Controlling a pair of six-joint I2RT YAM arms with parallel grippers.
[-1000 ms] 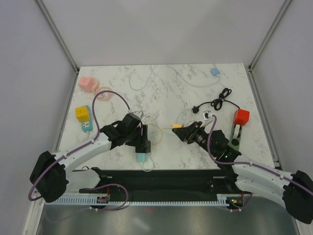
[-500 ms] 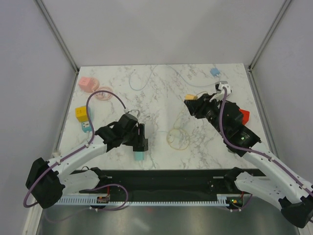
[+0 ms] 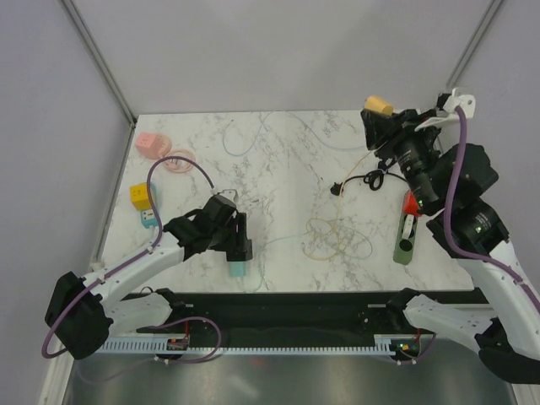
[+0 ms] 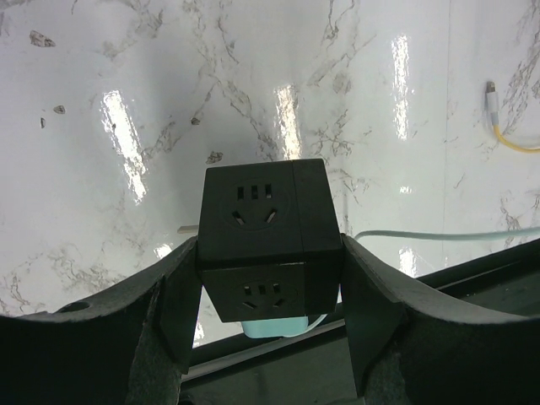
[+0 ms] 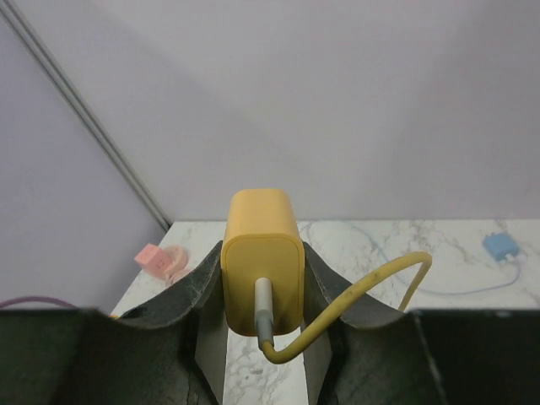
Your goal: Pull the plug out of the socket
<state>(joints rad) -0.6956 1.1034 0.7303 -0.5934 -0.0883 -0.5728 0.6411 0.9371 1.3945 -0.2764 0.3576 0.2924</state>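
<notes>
Left arm: I reach forward and inward from my base, elbow low, wrist bent downward. Left gripper points down, fingers pressed against both sides of the socket cube.

Right arm: I stand high, stretched toward the far right. Right gripper is about level, fingers clamped on the plug.

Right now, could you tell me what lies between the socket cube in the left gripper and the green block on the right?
A loose tangle of yellow cable lies between the socket cube and the green block; the top view shows it.
</notes>
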